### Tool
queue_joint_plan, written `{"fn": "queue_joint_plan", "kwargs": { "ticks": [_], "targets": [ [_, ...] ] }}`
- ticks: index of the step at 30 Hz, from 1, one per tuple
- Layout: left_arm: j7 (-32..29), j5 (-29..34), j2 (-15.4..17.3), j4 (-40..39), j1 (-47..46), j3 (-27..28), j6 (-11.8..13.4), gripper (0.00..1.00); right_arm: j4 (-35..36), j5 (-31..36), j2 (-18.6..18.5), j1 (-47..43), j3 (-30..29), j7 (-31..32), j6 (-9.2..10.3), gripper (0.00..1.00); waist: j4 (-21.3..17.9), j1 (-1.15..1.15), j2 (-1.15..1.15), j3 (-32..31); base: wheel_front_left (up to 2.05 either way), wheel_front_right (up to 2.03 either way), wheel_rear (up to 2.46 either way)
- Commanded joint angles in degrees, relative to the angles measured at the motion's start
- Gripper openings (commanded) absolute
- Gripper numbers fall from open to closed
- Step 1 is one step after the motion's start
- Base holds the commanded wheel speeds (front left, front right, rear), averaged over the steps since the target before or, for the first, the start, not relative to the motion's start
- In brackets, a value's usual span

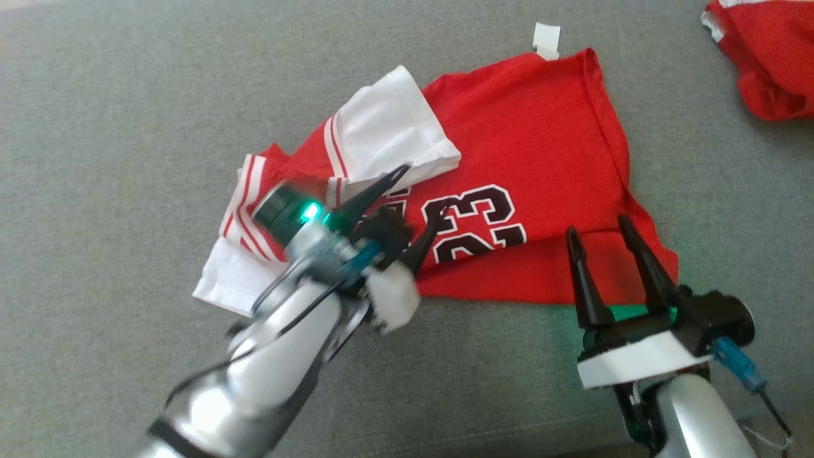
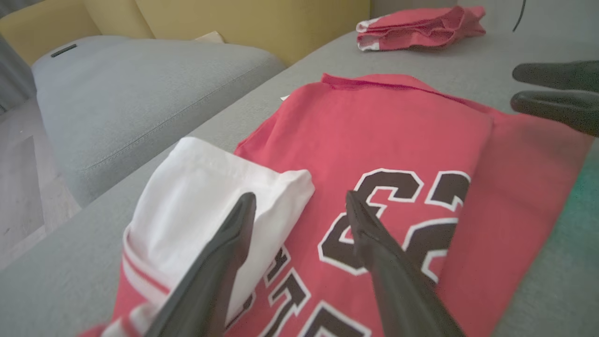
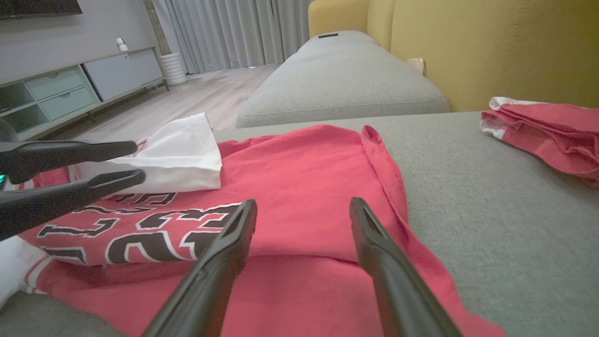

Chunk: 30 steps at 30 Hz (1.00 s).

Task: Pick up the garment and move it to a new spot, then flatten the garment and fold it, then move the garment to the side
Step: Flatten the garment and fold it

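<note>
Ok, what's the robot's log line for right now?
jersey: partly folded | left end effector: open, at white sleeve | right end effector: open, over jersey

The red cloth jersey with white sleeves [image 1: 528, 133] bears a black, white-edged number 23 [image 1: 480, 222]. The black lettering [image 2: 286, 294] beside it is partly covered and unreadable.

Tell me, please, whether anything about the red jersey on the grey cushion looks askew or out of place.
Yes. The red jersey lies crooked: one white sleeve is flipped onto its front beside the number 23, the other sleeve pokes out at the side, and a white tag juts past its edge.
</note>
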State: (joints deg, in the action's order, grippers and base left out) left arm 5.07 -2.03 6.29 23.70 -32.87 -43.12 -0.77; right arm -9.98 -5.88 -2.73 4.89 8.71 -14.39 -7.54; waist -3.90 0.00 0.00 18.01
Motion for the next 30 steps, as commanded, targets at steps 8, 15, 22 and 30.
{"fn": "queue_joint_plan", "kwargs": {
  "ticks": [8, 15, 22, 30],
  "targets": [
    [-12.9, 4.8, -2.1, 7.6, -12.2, -2.8, -0.9, 1.0, 1.3, 0.0, -0.1, 2.6, 1.3, -0.6, 0.05, 1.0, -1.8, 0.0, 0.0, 2.1, 0.0, 0.0, 0.0],
    [-18.5, 6.3, -2.6, 7.6, -15.6, -5.2, -1.1, 1.0, 1.0, -1.1, -0.1, 2.9, 1.6, -0.6, 0.05, 1.0, -3.0, 0.0, 0.0, 2.5, 0.0, 0.0, 0.0],
    [-20.3, 5.8, -1.8, 6.8, -16.6, -5.5, -1.6, 1.0, 1.0, -2.0, -0.1, 3.4, 2.2, -0.6, 0.05, 1.0, -4.0, 0.0, 0.0, 2.7, 0.0, 0.0, 0.0],
    [-21.4, 5.0, -1.1, 5.4, -16.7, -5.9, -2.2, 0.0, 0.8, -2.3, -0.1, 3.3, 2.6, -0.6, 0.05, 1.0, -4.3, 0.0, 0.0, 2.3, 0.0, 0.0, 0.0]
  ]
}}
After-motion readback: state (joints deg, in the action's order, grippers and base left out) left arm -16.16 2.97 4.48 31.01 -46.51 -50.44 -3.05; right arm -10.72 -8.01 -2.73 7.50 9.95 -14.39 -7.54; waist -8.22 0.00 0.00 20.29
